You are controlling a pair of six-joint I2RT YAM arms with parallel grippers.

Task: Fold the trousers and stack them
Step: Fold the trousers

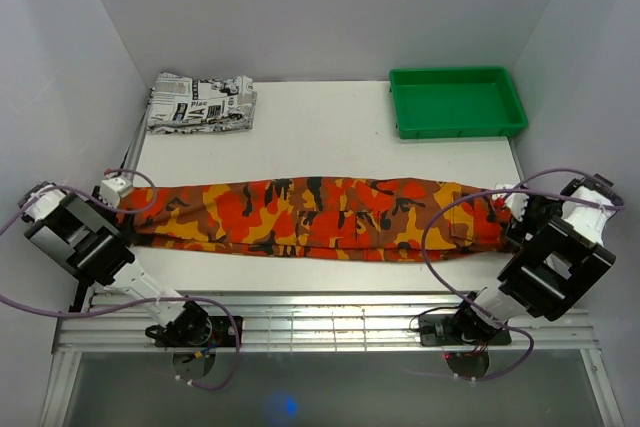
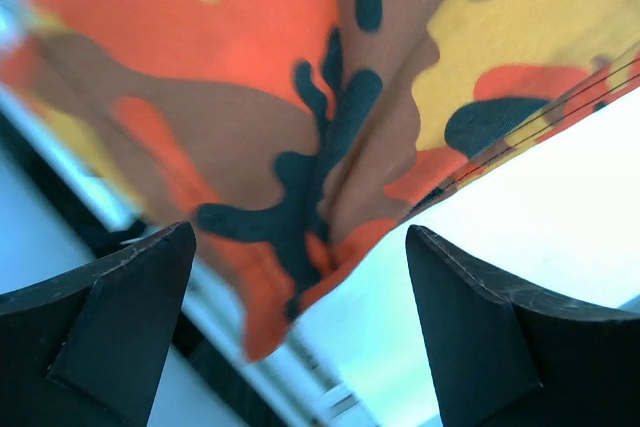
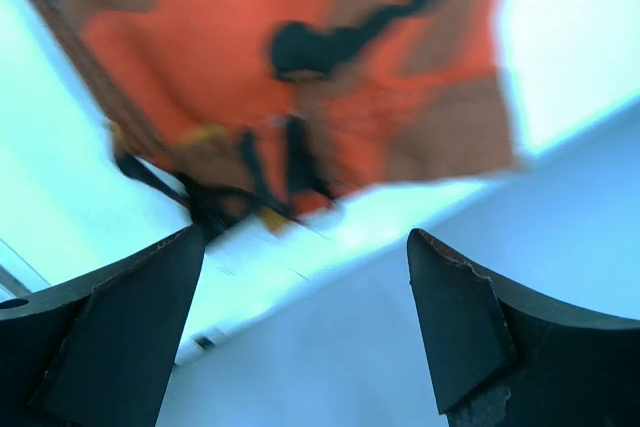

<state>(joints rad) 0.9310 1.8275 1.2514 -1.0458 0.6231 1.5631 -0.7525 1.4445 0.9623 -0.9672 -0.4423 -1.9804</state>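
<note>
The trousers (image 1: 310, 217), in orange, red, yellow and black camouflage print, lie stretched in a long band across the table from left to right. My left gripper (image 1: 117, 193) is at their left end. In the left wrist view it (image 2: 300, 332) stands open, and the cloth's edge (image 2: 290, 187) hangs just beyond the black fingers (image 2: 110, 327), untouched by them. My right gripper (image 1: 516, 205) is at the right end. It (image 3: 305, 332) is open too, with the trouser end (image 3: 300, 77) lying ahead of the fingers (image 3: 480, 332) and nothing between them.
A folded black-and-white newspaper-print garment (image 1: 200, 103) sits at the table's back left. A green tray (image 1: 457, 125) stands at the back right. White walls close in both sides, and a metal rail (image 1: 320, 327) runs along the near edge.
</note>
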